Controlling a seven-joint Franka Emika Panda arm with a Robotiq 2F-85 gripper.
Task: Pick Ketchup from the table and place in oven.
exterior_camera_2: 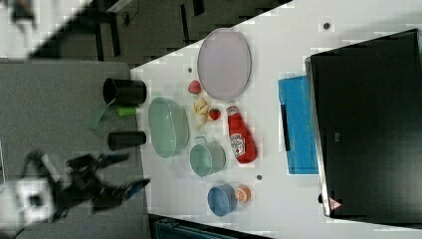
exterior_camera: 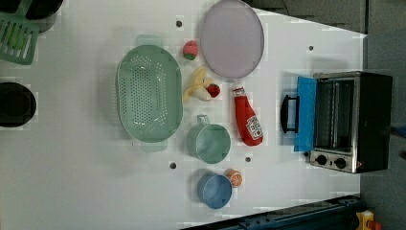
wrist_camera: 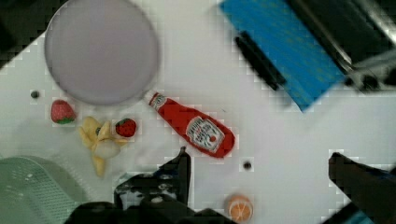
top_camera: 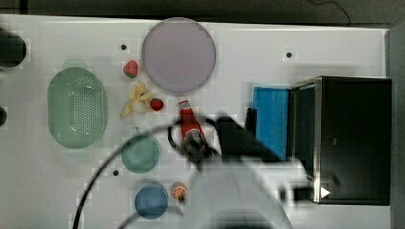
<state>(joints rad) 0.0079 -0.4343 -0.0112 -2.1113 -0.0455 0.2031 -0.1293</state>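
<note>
Ketchup (exterior_camera: 247, 119) is being seen lying flat on the white table (exterior_camera: 72, 182), between the oven (exterior_camera: 352, 122) with its blue door dropped open and a green cup (exterior_camera: 210, 143). Two strawberries and one round plate (exterior_camera: 231, 38) are lying nearby. The gripper (wrist_camera: 261, 172) is being held wide open above, empty.

I seem to work in a robot lab dressed up as a kitchen. My table (exterior_camera: 95, 182) is a white board with small bolt holes, standing on grey floor. Toy fruit, a colander (exterior_camera: 149, 93), cups and a toaster oven (exterior_camera: 352, 122) are laid out like test props, though the surroundings are blurry.
</note>
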